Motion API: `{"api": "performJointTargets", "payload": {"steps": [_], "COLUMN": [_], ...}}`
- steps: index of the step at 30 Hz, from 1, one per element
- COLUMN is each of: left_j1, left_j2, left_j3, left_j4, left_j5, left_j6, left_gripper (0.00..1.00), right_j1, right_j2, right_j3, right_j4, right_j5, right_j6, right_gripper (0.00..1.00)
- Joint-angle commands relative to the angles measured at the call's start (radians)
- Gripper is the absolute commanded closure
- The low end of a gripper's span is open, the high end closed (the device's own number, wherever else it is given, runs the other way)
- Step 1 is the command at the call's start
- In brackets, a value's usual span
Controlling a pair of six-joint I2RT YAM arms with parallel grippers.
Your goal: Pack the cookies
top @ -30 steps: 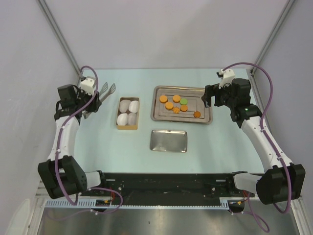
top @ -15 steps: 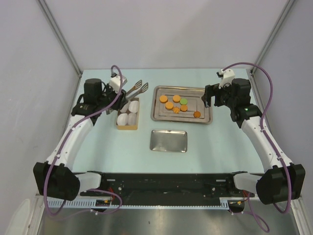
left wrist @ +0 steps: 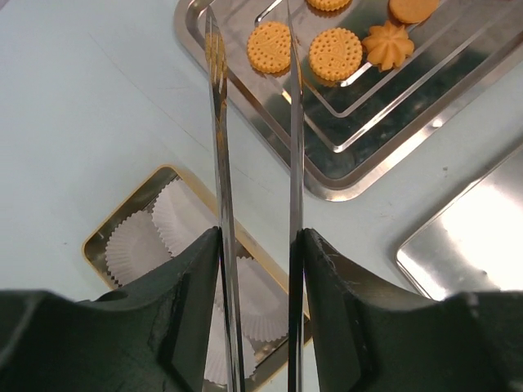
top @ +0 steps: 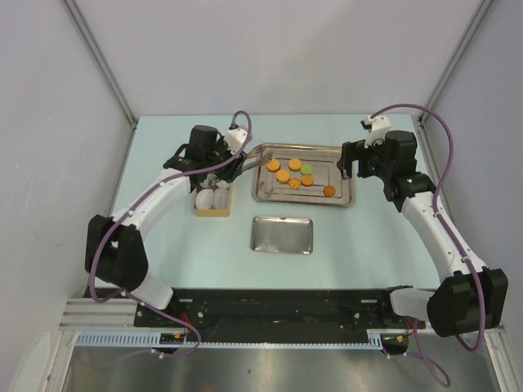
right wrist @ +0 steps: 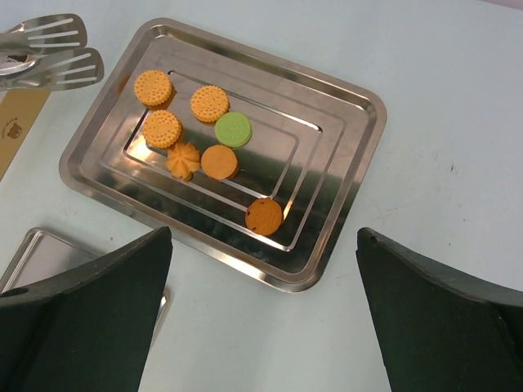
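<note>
Several orange cookies [top: 283,175] and one green cookie [top: 307,169] lie on a large steel tray [top: 343,155] at the back middle. They also show in the right wrist view, orange [right wrist: 210,104] and green [right wrist: 234,129]. My left gripper [top: 222,161] is shut on steel tongs [top: 255,155]. It hangs over a cardboard box [top: 213,214], and the tong tips reach the tray's left corner. In the left wrist view the tong blades [left wrist: 219,122] run from my gripper [left wrist: 260,237] toward two cookies [left wrist: 270,46]. My right gripper [top: 351,163] is open and empty beside the tray's right end, above the table [right wrist: 261,278].
The cardboard box holds white paper cups [left wrist: 135,245] left of the tray. A smaller empty steel tray [top: 282,235] lies in front of the large one and shows in the left wrist view [left wrist: 474,237]. The tong tips show in the right wrist view [right wrist: 49,53].
My left arm has swung right with the tongs, from left of the box to over it, bringing the tips to the tray's left corner. The right arm has not moved.
</note>
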Motion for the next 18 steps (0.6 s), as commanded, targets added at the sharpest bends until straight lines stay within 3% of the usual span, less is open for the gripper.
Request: {"api": "performJointTargets", "payload": {"steps": [1, 18], "left_j1": [-0.008, -0.048], "left_j2": [0.028, 0.111], "left_j3": [0.074, 0.157], "left_j4": [0.07, 0.045], "left_j5": [-0.046, -0.04], "left_j6": [0.002, -0.007], "left_gripper": [0.5, 0.43], "right_j1": [-0.004, -0.005], "right_j2": [0.004, 0.014], "right_j3": [0.013, 0.013], "right_j4": [0.018, 0.02], "right_j5": [0.011, 0.011], "right_j6": [-0.021, -0.022], "right_gripper": [0.0, 0.0]}}
